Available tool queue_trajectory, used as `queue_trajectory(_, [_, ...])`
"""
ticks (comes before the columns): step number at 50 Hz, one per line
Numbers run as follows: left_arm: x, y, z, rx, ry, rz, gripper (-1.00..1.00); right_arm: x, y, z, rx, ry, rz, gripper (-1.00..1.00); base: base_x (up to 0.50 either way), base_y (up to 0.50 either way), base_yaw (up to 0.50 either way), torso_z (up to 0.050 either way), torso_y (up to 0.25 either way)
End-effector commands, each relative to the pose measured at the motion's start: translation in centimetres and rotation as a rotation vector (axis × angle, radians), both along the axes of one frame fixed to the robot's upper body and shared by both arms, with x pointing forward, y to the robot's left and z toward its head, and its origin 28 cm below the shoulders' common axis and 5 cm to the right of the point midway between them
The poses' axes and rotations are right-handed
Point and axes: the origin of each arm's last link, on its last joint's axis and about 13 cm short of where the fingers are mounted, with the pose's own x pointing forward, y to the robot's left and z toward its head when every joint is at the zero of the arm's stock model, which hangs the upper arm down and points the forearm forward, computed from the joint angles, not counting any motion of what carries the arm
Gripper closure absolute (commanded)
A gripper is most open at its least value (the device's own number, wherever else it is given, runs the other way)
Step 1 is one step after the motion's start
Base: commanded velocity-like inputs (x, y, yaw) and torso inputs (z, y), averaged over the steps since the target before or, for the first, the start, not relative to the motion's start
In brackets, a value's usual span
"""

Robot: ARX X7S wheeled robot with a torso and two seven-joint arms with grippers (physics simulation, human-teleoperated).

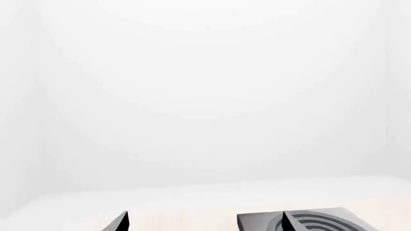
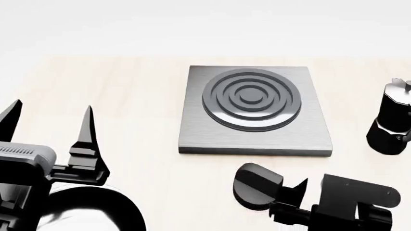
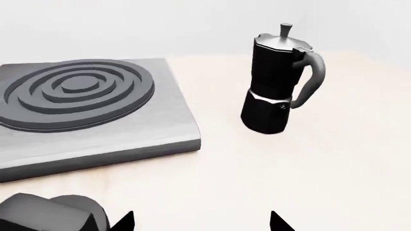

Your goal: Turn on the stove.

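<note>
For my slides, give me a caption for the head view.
Open right gripper beside the knob before the stove; moka pot at right.

Head view overhead — wrist views low, sharing stove point(image 2: 253, 110)

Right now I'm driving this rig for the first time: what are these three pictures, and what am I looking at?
You are steering a two-armed robot. The head view looks down over a pale table; the other two pictures come from cameras near each arm's end effector.

On the table lies the stove, a grey slab with dark rings. Its knob sits in front of it, nearest the robot. A black moka pot stands to the stove's right.

The left end effector is open and holds nothing. The right end effector is open too, close beside the knob, not yet gripping it.
</note>
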Motion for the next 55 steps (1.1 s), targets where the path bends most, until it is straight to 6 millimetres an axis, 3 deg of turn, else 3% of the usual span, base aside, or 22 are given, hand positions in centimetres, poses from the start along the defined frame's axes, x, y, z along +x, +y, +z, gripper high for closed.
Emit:
queue_trajectory(1, [0.0,0.0,0.0,-0.001,-0.002,0.001,-1.0,-0.6,0.1,1.4,-0.018,-0.045,0.002,-1.0,0.0,0.0,0.0,0.0,0.0])
queue_trajectory(19, [0.0,0.0,0.1,-0.004,-0.002,0.0,-1.0,-1.2,1.0,3.8,-0.066,-0.132,0.059,-1.0,0.0,0.0,0.0,0.0,0.0])
queue_trajectory(55, [0.0,0.0,0.1,-0.006,-0.003,0.001,-1.0,-2.1,2.8,6.3,-0.157,-0.256,0.218,-1.0,0.0,0.0,0.0,0.0,0.0])
